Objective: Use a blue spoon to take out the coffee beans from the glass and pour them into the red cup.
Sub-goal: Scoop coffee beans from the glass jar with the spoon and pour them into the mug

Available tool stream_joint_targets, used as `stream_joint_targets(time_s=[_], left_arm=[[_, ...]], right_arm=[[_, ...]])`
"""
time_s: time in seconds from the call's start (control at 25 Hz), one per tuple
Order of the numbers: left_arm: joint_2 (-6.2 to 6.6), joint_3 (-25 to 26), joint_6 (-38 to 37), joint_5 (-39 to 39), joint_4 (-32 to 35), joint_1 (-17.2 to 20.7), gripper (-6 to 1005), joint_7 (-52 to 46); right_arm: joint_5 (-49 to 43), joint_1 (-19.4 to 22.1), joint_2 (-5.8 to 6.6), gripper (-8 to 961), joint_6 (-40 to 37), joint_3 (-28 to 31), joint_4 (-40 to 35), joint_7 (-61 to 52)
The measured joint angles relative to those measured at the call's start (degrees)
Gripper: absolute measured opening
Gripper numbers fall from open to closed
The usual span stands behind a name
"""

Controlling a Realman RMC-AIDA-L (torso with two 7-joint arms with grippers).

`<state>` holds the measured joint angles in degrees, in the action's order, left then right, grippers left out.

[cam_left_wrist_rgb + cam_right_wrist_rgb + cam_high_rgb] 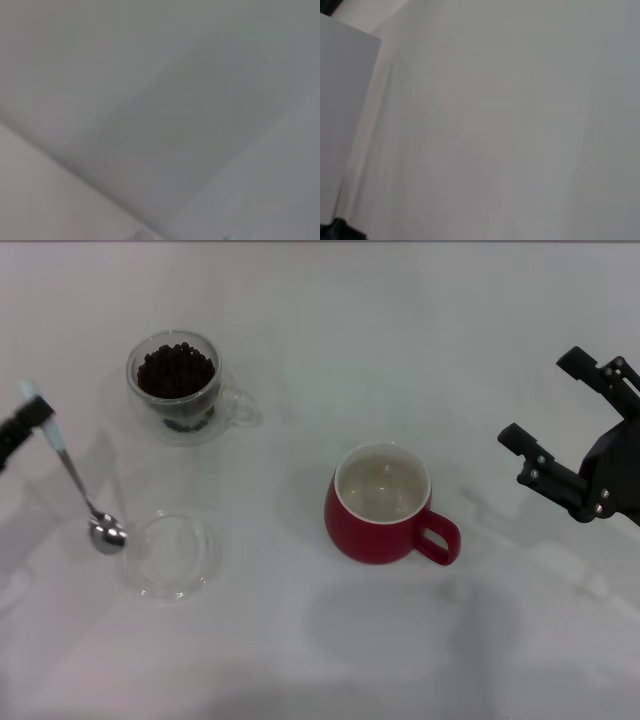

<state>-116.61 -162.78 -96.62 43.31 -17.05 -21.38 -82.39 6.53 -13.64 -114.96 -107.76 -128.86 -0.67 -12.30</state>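
In the head view my left gripper (30,418) at the far left edge is shut on the pale-blue handle of the blue spoon (82,490). The spoon hangs down with its shiny empty bowl just left of a flat clear dish. The glass (178,386) stands at the back left, its side handle to the right, with the coffee beans (176,370) heaped inside. The red cup (382,504) stands in the middle, cream inside empty, loop handle to the right. My right gripper (545,410) is open at the right edge, away from everything. Both wrist views show mostly bare white surface.
A flat shallow clear glass dish (172,554) lies at the front left, beside the spoon's bowl. The white table (400,340) carries nothing else in view.
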Motion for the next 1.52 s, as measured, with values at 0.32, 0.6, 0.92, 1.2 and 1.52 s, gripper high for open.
stream_joint_targets(time_s=[0.32, 0.6, 0.92, 1.2, 1.52], left_arm=[[4.36, 0.0, -2.89, 1.56, -4.0, -4.67, 125, 0.6], [5.76, -0.07, 0.13, 4.53, -7.52, -11.49, 125, 2.92], [6.43, -0.17, 13.9, 0.53, -7.19, -19.77, 125, -3.65], [6.43, -0.17, 20.2, -12.04, -7.22, -28.62, 125, -8.33], [5.54, -0.26, 22.78, -18.74, -7.13, -32.58, 124, -8.47]], right_arm=[[-0.12, -0.44, 0.0, 849, -0.16, -0.49, -1.31, 0.0], [-0.12, -0.5, 0.0, 848, -0.01, -0.59, -3.02, 1.34], [0.58, -0.61, -0.09, 848, 0.43, 0.2, -4.61, 1.49], [1.01, -0.6, -0.09, 848, 0.6, 2.31, -4.69, 1.57], [1.49, -0.65, -0.09, 848, 1.1, 3.61, -4.69, 1.58]])
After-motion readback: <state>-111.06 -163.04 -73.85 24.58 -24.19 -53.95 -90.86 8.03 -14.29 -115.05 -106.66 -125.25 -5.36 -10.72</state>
